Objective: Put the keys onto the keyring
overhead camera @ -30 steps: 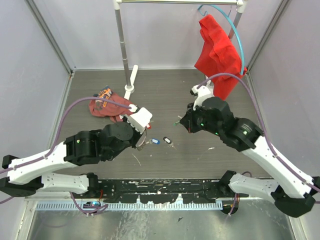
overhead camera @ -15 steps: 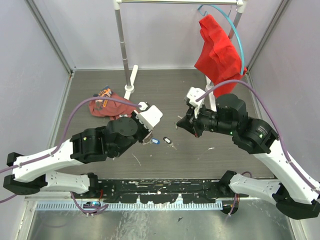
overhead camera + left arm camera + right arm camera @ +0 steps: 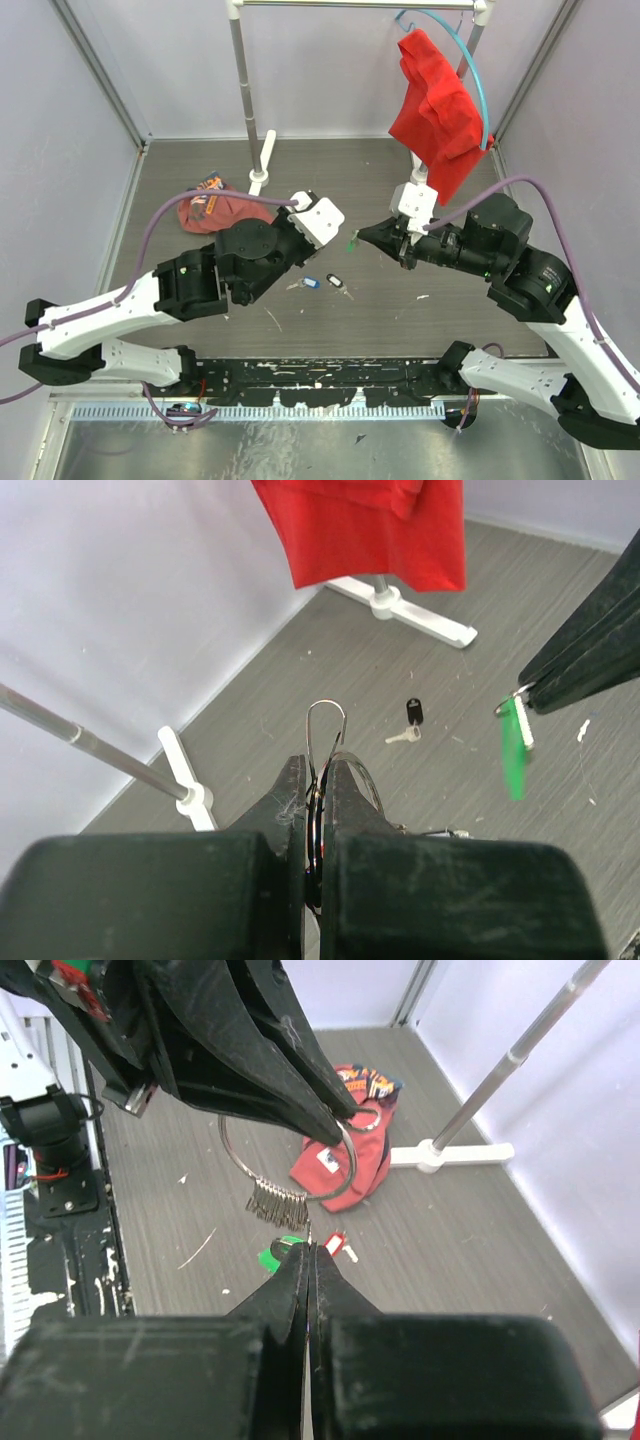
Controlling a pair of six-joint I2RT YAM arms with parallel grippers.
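Now, a threading attempt in mid-air
The left end effector [image 3: 318, 772] is clamped narrow on the thin silver wire keyring [image 3: 352, 1160], held aloft with a bunch of small silver clips [image 3: 274, 1203] already hanging from it. The right end effector [image 3: 308, 1257], pinched shut on a tiny silver key with a green plastic tag [image 3: 513, 750], faces it from near by. The likely trouble is that the wire looks thin and springy: a slightly off approach could glance off the ring or twist the key out of its slim grip, dropping it beside the black-tagged key [image 3: 413, 712] and blue-tagged key [image 3: 311, 283] lying on the grey worktop [image 3: 200, 170]
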